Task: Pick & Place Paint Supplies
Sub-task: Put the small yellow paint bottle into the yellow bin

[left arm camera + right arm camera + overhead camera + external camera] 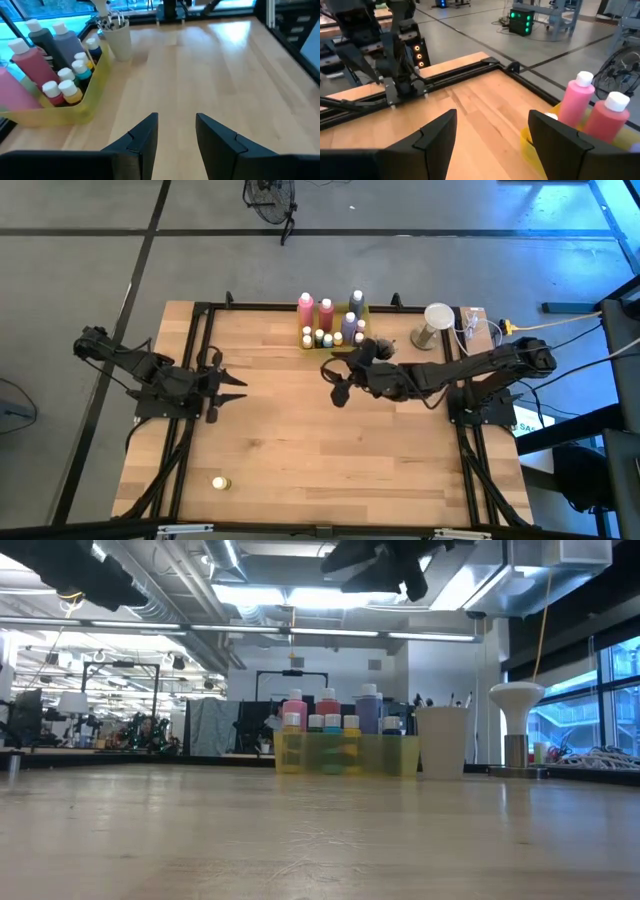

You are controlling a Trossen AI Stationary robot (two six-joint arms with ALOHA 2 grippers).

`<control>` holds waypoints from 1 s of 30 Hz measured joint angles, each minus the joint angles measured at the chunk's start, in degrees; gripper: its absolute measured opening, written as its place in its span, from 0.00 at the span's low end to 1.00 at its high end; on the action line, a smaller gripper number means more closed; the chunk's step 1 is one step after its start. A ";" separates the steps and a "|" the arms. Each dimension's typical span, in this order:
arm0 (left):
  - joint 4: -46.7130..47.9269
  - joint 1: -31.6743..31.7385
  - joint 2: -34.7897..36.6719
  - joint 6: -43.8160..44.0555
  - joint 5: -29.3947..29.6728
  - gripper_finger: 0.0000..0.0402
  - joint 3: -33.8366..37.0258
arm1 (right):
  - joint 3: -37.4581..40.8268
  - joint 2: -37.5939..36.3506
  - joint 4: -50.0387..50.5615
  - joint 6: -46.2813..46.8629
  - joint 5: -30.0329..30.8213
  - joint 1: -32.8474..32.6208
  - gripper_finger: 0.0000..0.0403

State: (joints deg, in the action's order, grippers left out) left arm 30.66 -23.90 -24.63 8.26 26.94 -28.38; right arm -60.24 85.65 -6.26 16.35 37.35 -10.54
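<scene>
High view shows what the others miss: a small yellow-capped bottle point(220, 482) alone near the desk's point(330, 440) 7 o'clock corner, well apart from both arms. The other bottles point(330, 320) stand in the yellow tray point(306, 344) at the 12 o'clock edge, with the cup point(378, 346) just beside it. Low view shows the tray and cup side by side. The right tool point(335, 380) hangs near the tray, fingers parted, empty. The left tool point(228, 392) sits at 9 o'clock, slightly parted, empty. Bare wood lies between them.
</scene>
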 joint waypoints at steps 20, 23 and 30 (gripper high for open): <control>-0.87 -0.07 -0.24 0.33 0.74 0.32 0.00 | 0.08 3.80 4.72 7.02 -0.08 -1.67 0.62; -0.88 -0.07 -0.25 -0.42 0.55 0.32 0.00 | 0.08 4.02 4.77 7.30 -0.07 -1.67 0.62; -0.82 -0.07 -0.25 -0.73 0.44 0.46 0.00 | 0.08 4.02 3.64 7.27 -0.06 -1.55 0.62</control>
State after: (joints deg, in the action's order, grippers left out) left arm 29.85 -23.97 -24.88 7.53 27.38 -28.38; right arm -60.16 89.67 -2.62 23.62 37.29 -12.08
